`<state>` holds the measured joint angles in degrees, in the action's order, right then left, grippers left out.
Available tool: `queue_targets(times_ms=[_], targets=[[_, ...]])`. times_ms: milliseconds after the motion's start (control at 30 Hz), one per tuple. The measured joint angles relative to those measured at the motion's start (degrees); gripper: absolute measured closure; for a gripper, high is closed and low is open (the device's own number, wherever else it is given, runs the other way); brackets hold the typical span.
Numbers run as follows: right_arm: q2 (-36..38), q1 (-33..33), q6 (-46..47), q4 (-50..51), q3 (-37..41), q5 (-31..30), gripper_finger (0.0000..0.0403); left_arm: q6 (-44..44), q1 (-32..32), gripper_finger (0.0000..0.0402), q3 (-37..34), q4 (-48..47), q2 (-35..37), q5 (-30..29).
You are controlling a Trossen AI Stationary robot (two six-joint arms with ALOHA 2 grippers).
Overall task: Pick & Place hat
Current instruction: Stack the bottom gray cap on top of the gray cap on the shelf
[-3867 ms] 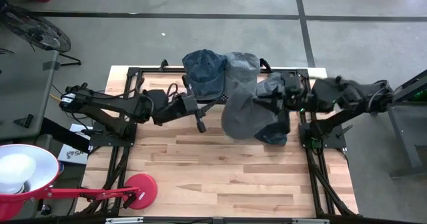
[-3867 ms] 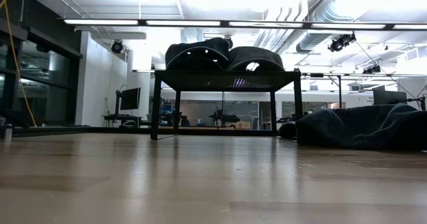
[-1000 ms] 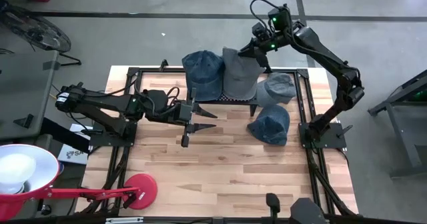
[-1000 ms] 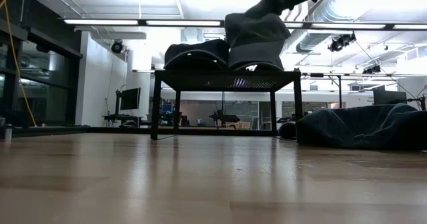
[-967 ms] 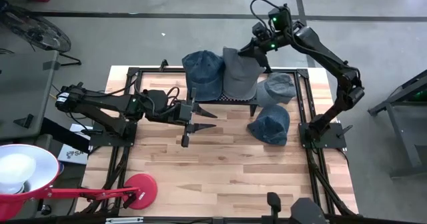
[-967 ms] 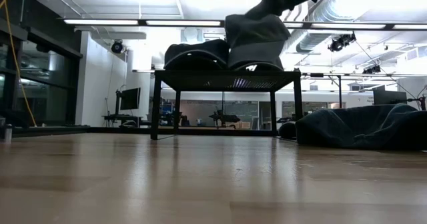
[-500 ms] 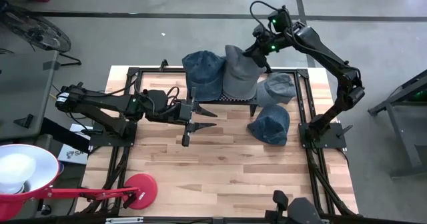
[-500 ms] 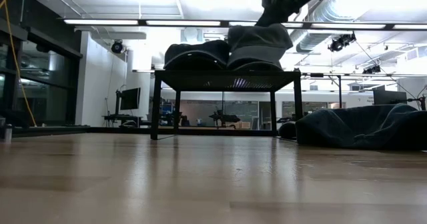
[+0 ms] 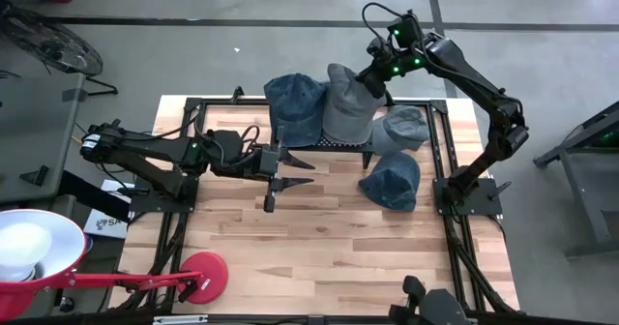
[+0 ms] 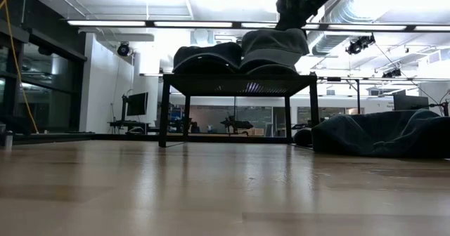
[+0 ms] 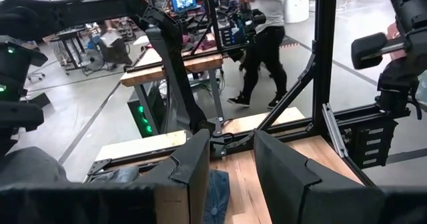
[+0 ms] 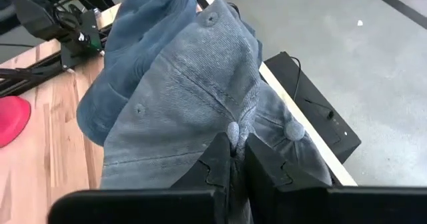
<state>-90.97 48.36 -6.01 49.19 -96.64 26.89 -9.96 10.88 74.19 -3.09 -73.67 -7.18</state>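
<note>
A grey hat (image 9: 344,110) lies on another grey hat on the black rack (image 10: 239,83) at the table's far side, beside a blue hat (image 9: 294,103). In the low view the grey hats (image 10: 274,46) and the blue hat (image 10: 207,55) sit side by side on the rack top. My right gripper (image 9: 373,73) is shut on the grey hat from the far side. My left gripper (image 9: 306,170) hovers open over the table's middle, in front of the rack, touching nothing. My right gripper pinches a fold of cloth at the grey hat's crown (image 12: 233,132), next to a button, between its two fingers (image 12: 217,163). It comes slanting down from the far right. The hat's lower part rests on the other grey hat, against the blue hat.
Two more hats lie right of the rack: a grey-blue one (image 9: 402,127) and a blue one (image 9: 392,182) on the wood. A red round base (image 9: 203,275) sits at the near left. People move in the room beyond the table.
My right gripper has come down toward the rack, still shut on the grey hat. The hat, which hung steeply from the fingers above the rack, has sunk and flattened onto another grey hat on the rack beside the blue hat.
</note>
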Motion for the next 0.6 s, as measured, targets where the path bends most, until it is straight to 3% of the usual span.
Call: queue_targets(times_ms=[600], targets=[[9.59, -3.76, 2.91, -0.59, 0.0, 3.54, 0.0388, -0.26, 0.0, 0.0285, 0.0, -0.04, 0.0, -1.34]])
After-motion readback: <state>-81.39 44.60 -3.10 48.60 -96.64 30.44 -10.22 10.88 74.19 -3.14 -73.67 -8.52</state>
